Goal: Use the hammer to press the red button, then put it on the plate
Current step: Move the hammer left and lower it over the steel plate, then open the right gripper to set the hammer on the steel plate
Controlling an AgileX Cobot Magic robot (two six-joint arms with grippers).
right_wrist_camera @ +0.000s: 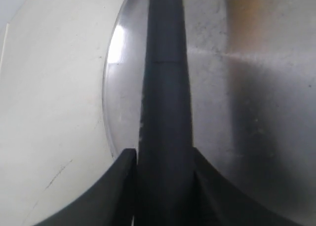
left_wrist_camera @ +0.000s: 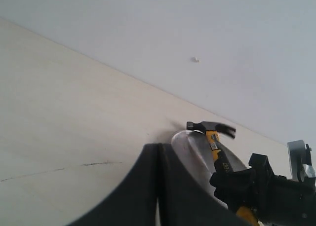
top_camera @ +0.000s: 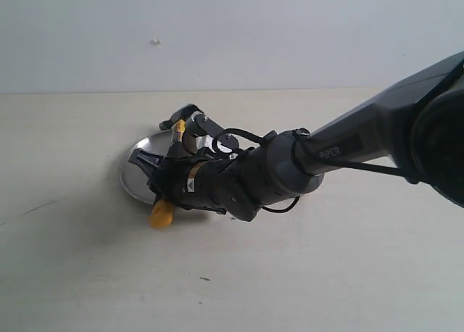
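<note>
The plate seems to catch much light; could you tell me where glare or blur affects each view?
Right wrist view: a white glare patch on the plate near its rim, the hammer handle close and blurred. Left wrist view: plate dull grey, hammer head sharp. Exterior view: mild sheen on the plate.

right arm (top_camera: 348, 145): stretched across, low | right gripper (top_camera: 154, 165): partly open | left gripper (left_wrist_camera: 158, 186): closed

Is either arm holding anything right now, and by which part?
No: the right end effector is partly open at the hammer, by the middle of its black handle, over the plate.
</note>
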